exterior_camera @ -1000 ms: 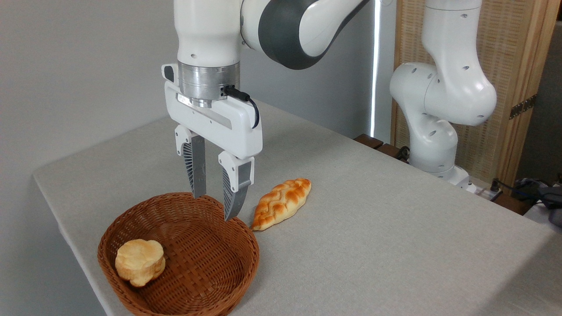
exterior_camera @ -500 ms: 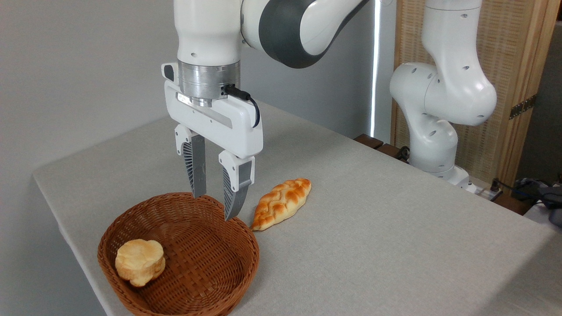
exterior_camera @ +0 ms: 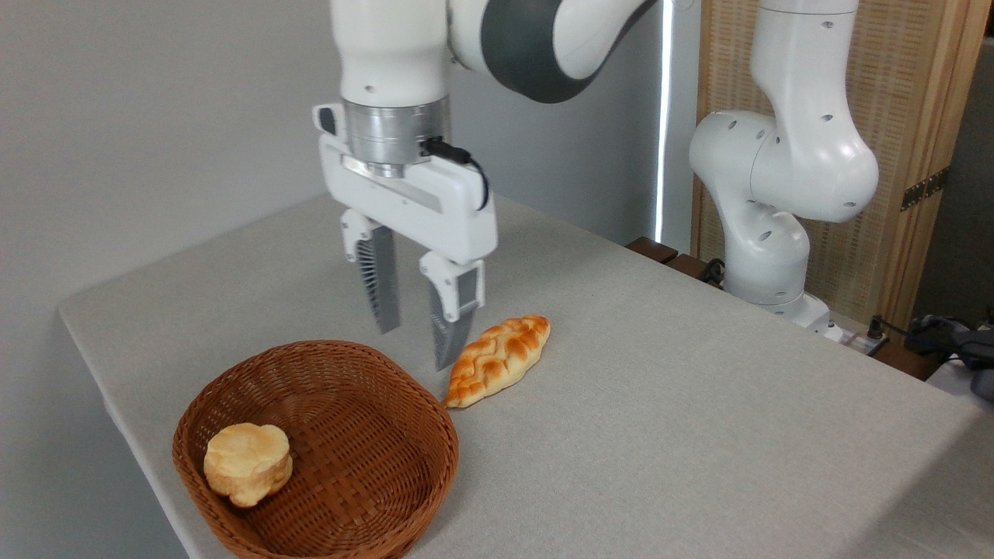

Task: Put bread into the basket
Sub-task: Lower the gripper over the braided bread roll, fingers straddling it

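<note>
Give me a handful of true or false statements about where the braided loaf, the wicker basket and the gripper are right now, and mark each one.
1. The golden braided loaf lies on the grey table, outside the round brown wicker basket. True.
2. The white two-finger gripper is clamped on the loaf. False: it is open, empty and above the table.
3. A pale round bun sits inside the basket. True.
4. The basket is tipped on its side. False: it stands upright.
5. The loaf is left of the basket. False: it is to its right.
</note>
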Robot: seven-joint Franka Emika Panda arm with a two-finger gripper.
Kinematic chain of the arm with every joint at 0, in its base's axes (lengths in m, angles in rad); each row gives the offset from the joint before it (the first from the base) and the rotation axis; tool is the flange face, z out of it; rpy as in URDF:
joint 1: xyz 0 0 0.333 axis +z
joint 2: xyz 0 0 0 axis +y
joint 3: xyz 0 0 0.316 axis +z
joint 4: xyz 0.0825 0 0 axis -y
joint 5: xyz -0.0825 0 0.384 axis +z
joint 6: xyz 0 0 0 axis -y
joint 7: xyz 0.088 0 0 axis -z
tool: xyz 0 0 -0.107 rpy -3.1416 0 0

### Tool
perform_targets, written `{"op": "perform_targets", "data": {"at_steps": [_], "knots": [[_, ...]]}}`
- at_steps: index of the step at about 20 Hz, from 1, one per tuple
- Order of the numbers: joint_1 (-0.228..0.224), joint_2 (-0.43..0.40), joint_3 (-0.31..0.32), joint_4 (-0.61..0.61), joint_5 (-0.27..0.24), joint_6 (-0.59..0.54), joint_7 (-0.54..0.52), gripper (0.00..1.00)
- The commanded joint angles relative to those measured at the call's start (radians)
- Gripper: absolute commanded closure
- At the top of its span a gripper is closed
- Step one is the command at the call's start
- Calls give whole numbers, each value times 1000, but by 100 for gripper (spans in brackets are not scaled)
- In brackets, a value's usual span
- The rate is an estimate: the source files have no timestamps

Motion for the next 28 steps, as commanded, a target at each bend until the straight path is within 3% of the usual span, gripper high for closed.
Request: {"op": "perform_targets", "data": {"at_steps": [1, 7, 11, 16, 28], "knots": [[-4, -125, -3, -155, 8, -7, 18, 0], [-85, -147, -3, -273, -4, 2, 9, 0], [-113, -145, -3, -323, -6, 16, 9, 0], [-113, -133, -3, -356, -6, 88, 15, 0], [-114, -111, -3, -375, -6, 97, 17, 0]]}}
